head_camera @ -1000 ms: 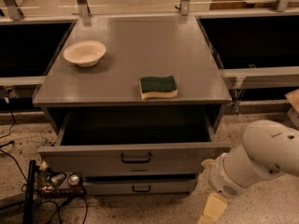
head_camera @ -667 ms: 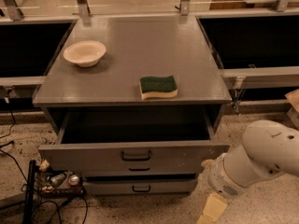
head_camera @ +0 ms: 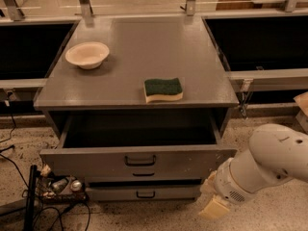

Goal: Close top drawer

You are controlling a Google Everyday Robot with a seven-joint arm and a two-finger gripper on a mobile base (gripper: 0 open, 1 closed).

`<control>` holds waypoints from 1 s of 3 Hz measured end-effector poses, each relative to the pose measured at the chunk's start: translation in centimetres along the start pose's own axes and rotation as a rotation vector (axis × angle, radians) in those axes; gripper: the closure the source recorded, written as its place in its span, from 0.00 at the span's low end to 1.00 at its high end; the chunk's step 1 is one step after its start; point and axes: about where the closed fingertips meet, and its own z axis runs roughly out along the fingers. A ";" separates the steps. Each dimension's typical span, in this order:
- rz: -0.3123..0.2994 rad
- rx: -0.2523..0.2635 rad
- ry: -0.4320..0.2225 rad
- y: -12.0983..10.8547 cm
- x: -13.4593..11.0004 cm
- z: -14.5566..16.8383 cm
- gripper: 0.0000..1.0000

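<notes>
The claw point(head_camera: 212, 204) hung low at the bottom right, just beside the right front corner of the top drawer point(head_camera: 86, 160) and close above the speckled floor point(head_camera: 159, 218); it was half open and closing. Behind it the one white arm point(head_camera: 272, 159) ran up and to the right in a bulky, rounded length, angled down and leftward toward the cabinet. The top drawer stood pulled well out from under the counter point(head_camera: 144, 42), its dark inside showing and its black handle point(head_camera: 140, 160) at the centre of the front. Below it sat two shorter drawer fronts (three black handles in all). On the counter were one cream bowl point(head_camera: 87, 55), far left, and one green-topped sponge point(head_camera: 163, 89) near the front edge, well apart. Cables point(head_camera: 9, 146) and small clutter point(head_camera: 60, 185) lay on the floor at left.
</notes>
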 end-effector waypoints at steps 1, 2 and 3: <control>0.000 0.000 0.000 0.0 0.0 0.0 0.72; 0.008 0.009 -0.003 -0.1 0.0 0.0 1.00; 0.051 0.060 -0.018 -0.5 -0.1 0.3 1.00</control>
